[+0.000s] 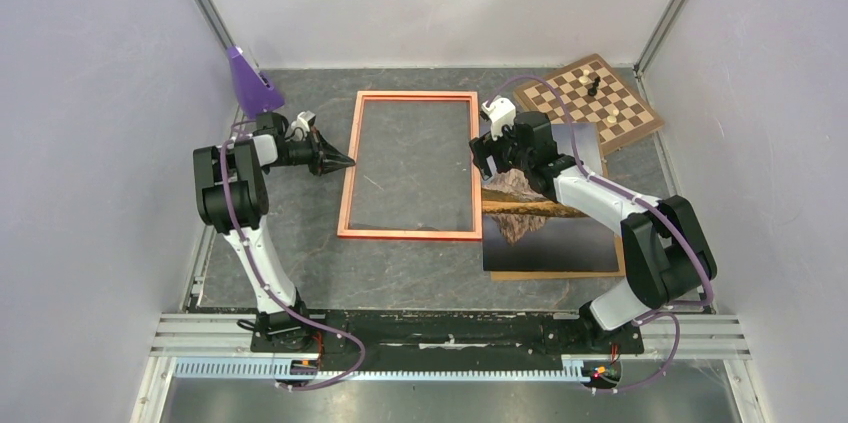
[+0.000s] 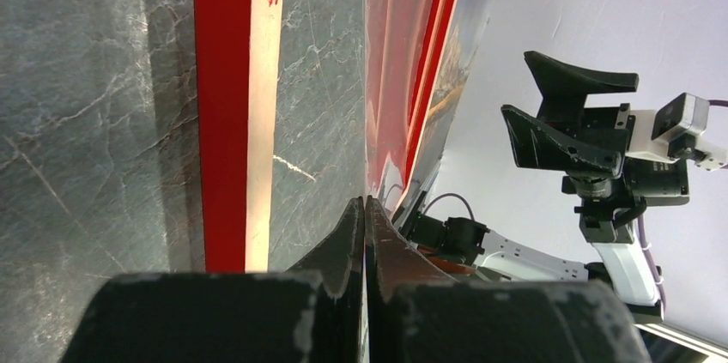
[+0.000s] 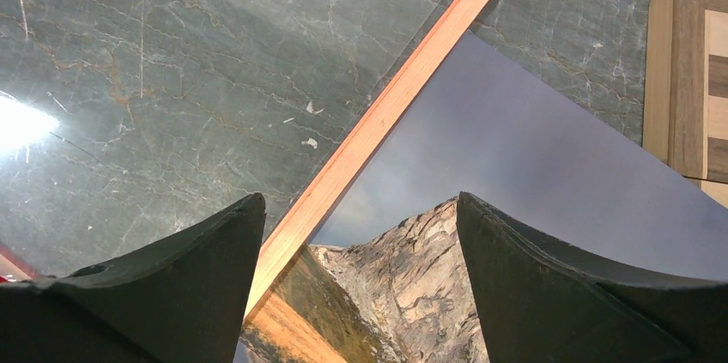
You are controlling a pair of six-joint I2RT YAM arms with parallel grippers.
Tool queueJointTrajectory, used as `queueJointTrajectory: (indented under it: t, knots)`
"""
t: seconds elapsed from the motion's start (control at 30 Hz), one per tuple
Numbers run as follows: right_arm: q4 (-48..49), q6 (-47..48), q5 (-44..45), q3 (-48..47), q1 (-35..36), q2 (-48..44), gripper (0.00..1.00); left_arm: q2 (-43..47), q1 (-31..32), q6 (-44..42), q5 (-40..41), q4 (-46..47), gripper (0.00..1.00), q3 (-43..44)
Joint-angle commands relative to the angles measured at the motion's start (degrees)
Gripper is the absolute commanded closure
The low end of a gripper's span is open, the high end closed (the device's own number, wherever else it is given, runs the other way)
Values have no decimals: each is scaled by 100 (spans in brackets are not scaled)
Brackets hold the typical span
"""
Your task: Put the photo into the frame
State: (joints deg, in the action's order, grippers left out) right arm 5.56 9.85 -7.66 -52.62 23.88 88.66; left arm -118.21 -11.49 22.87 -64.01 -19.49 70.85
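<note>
Top external view is showing the photo (image 1: pixel 548 241) lying right of centre beside the frame (image 1: pixel 346 168), right gripper (image 1: pixel 486 157) hovering spread wide over its upper-left corner, left gripper (image 1: pixel 347 159) pinched together, empty (light, bendy, slick print, likely needing an edge pinch)

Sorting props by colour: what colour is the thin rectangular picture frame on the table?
Orange-red. The thin rectangular picture frame shows best in the top external view.

Looks like robot lab cell: white encl. walls (image 1: pixel 90 143), alu base rail (image 1: pixel 190 333), grey stone-look tabletop (image 1: pixel 400 273).
</note>
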Motion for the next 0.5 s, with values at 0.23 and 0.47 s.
queueJointTrajectory:
  t: [0.23,0.47]
  knots:
    - [229,-13,51,32,-19,-169,15,94,342,-569,423,-222,82,98]
    - [254,-18,61,59,-19,-179,15,-15,412,-610,437,-222,72,144]
